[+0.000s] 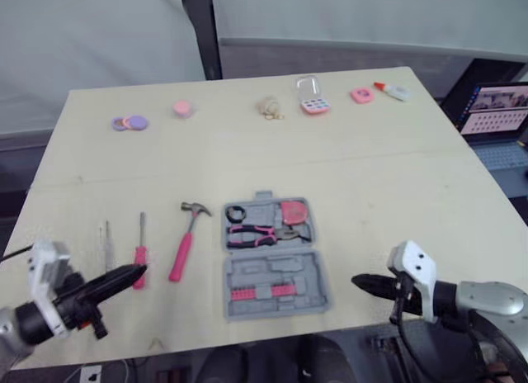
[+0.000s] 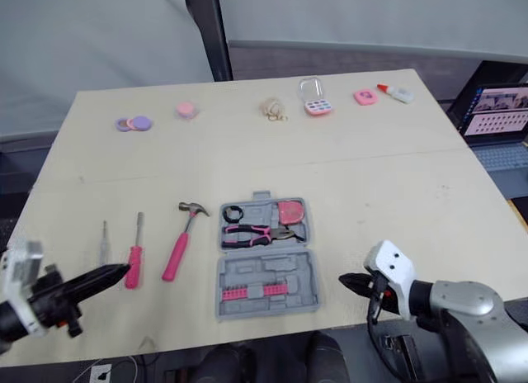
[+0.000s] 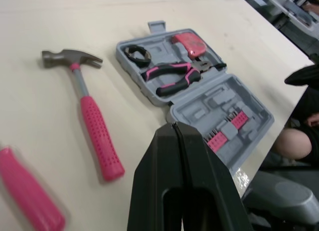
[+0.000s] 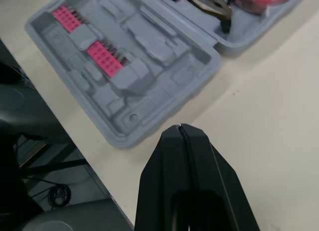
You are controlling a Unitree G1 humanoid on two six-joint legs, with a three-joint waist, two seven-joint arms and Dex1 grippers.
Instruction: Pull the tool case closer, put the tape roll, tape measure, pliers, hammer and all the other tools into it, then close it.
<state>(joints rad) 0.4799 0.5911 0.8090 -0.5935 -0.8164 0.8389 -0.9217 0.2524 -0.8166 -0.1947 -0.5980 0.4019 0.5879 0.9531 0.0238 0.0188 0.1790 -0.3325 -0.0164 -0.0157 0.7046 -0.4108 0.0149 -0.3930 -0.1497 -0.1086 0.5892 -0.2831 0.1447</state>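
Observation:
The grey tool case (image 1: 318,296) lies open near the table's front edge. Its far half holds a black tape roll (image 1: 237,213), a pink tape measure (image 1: 293,210) and pink-handled pliers (image 1: 257,234). Pink bit strips (image 4: 104,57) sit in the near half. To the case's left lie a pink-handled hammer (image 1: 186,238), a pink screwdriver (image 1: 141,255) and a thin metal tool (image 1: 107,244). My left gripper (image 1: 137,272) is shut, its tip over the screwdriver's handle end. My right gripper (image 1: 356,281) is shut, just right of the case's near half.
Along the far edge sit purple and pink discs (image 1: 130,123), a pink pot (image 1: 182,109), a beige bundle (image 1: 270,108), a pink keypad toy (image 1: 313,102), a pink item (image 1: 361,95) and a small bottle (image 1: 393,90). A laptop (image 1: 495,111) stands off the table's right side.

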